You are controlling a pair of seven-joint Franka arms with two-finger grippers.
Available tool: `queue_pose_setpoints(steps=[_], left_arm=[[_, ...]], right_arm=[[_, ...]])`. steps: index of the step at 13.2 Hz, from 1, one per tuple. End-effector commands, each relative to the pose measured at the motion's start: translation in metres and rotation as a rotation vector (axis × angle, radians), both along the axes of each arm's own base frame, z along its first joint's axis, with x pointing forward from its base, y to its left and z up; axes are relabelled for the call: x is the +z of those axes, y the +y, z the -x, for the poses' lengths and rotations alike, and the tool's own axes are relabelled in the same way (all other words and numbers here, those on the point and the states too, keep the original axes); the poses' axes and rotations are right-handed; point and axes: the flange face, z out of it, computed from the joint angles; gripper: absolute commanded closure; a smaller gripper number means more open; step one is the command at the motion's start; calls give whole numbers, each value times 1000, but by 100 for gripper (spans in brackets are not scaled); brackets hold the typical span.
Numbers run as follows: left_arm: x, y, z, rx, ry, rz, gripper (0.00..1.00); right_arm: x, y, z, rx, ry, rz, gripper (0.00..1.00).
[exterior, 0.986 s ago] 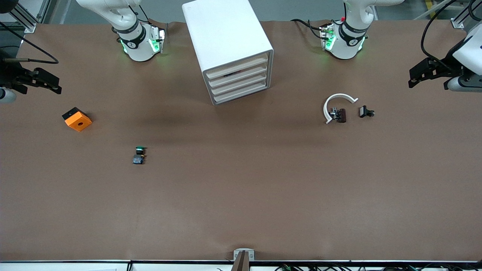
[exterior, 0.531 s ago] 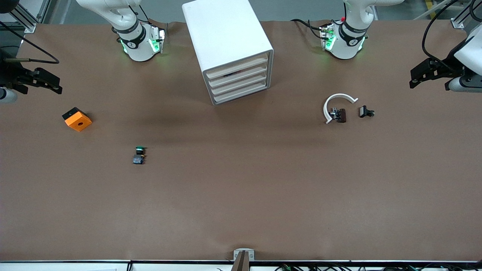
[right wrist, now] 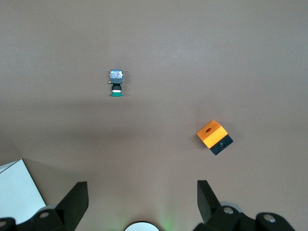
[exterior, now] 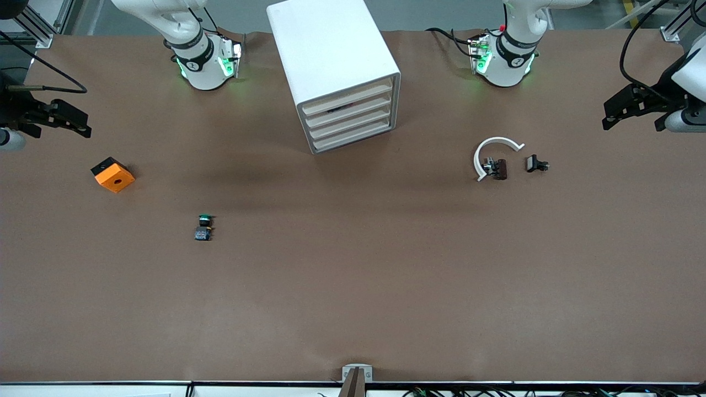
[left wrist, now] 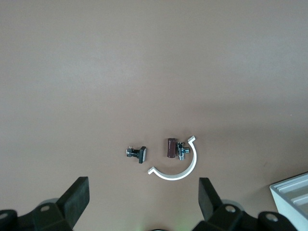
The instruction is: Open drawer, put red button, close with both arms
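The white cabinet [exterior: 331, 55] stands between the two arm bases, its four drawers facing the front camera. The uppermost drawer [exterior: 347, 97] sits flush with the three below it. The red button lies beside the white C-shaped ring. My left gripper [exterior: 609, 113] hangs open and empty over the left arm's end of the table; in its wrist view [left wrist: 144, 187] only bare table lies between the fingers. Over the right arm's end, my right gripper [exterior: 85, 125] is likewise open and empty, as its wrist view [right wrist: 142, 190] shows. Both are far from the cabinet.
A green-capped switch [exterior: 204, 227] [right wrist: 115, 83] and an orange block [exterior: 113, 175] [right wrist: 214, 136] lie toward the right arm's end. Toward the left arm's end lie a white C-shaped ring [exterior: 488, 151] [left wrist: 180, 168], the red button [exterior: 499, 169] [left wrist: 170, 147] and a small black part [exterior: 535, 164] [left wrist: 137, 153].
The left gripper has drifted slightly outward toward its end of the table. The right gripper and everything on the table stay where they were.
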Motion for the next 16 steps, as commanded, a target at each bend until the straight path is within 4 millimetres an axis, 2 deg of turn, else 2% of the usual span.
queue_pose_setpoints(steps=[1, 16], left_arm=[[4, -4, 0, 43, 8, 9, 0], [-2, -5, 1, 46, 39, -7, 0]], right_arm=[[6, 1, -3, -1, -7, 16, 0], [3, 2, -5, 2, 0, 18, 0]])
